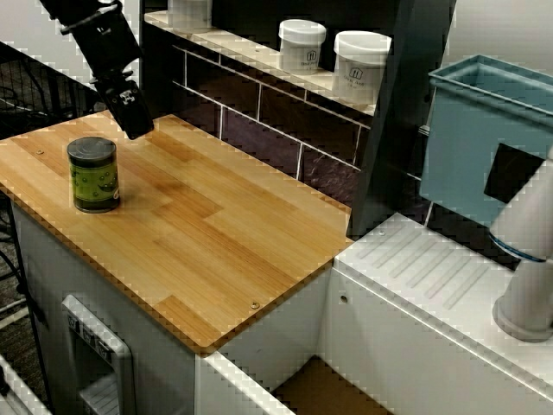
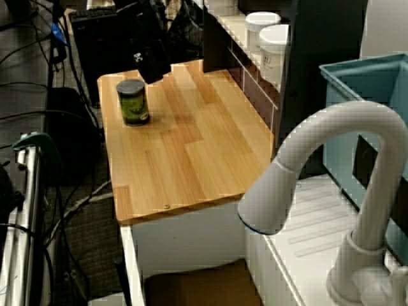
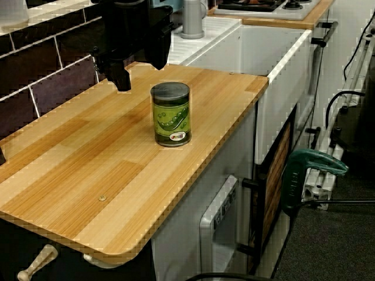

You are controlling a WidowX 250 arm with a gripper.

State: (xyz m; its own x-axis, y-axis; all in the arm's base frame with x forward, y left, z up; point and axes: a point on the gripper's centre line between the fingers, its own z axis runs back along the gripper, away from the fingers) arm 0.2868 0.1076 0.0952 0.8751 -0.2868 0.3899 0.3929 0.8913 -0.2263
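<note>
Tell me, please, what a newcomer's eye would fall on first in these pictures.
A green can with a dark lid stands upright on the wooden counter. The black tool hangs close beside it, not touching. A white faucet looms in the foreground of the view from the sink end.

No wording is being made out anywhere. Small dark marks are being shown on the white jars, upper middle of the shelf-facing view, and a label on the green can; both are too blurred to read.
</note>
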